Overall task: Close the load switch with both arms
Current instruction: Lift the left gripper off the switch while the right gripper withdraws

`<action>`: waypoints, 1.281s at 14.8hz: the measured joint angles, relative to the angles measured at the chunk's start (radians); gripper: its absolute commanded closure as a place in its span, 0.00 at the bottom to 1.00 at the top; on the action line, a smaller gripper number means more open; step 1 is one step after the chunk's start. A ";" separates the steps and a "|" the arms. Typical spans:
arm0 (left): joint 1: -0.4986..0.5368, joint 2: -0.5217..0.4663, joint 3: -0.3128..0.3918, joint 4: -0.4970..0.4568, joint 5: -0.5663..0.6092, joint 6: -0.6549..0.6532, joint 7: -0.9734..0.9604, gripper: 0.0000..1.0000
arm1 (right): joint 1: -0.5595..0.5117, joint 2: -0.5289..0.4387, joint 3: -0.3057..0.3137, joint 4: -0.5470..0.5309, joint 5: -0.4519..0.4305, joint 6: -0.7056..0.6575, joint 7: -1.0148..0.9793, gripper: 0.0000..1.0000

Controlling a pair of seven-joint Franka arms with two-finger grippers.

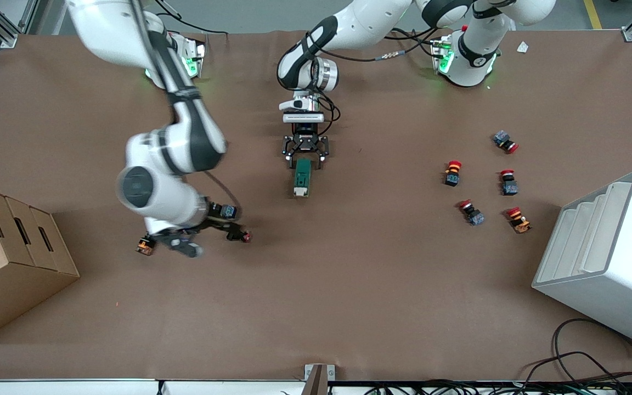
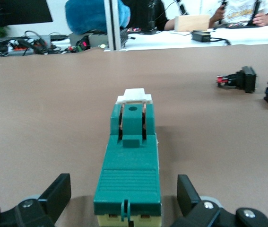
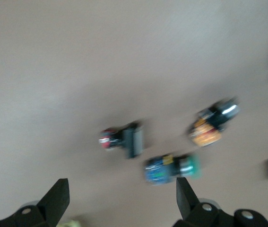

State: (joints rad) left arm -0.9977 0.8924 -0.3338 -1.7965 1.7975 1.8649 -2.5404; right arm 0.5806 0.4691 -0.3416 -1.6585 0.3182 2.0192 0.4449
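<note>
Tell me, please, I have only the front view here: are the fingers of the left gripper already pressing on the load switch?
Observer: No. The left wrist view shows the left gripper open, with a gap between each of its fingers and the load switch.
Operator: And the right gripper? Its arm covers it in my view. Does it hold anything?
Observer: No. In the right wrist view the right gripper is open and empty. It is over a red-capped push button and a green-capped push button.
</note>
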 measured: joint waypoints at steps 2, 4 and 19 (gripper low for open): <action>0.002 -0.010 -0.025 0.053 -0.114 0.000 0.081 0.01 | -0.005 -0.042 -0.097 0.001 -0.013 -0.080 -0.190 0.00; 0.002 -0.039 -0.053 0.125 -0.253 0.000 0.178 0.01 | -0.007 -0.074 -0.182 0.013 -0.047 -0.154 -0.335 0.00; 0.470 -0.517 -0.064 0.328 -1.238 -0.014 1.193 0.00 | -0.427 -0.233 0.114 0.289 -0.287 -0.566 -0.502 0.00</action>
State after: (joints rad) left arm -0.5276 0.3753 -0.3981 -1.4683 0.5594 1.8512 -1.3473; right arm 0.1536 0.2358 -0.2274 -1.3699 0.0308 1.4537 -0.0573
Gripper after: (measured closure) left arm 0.000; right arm 0.000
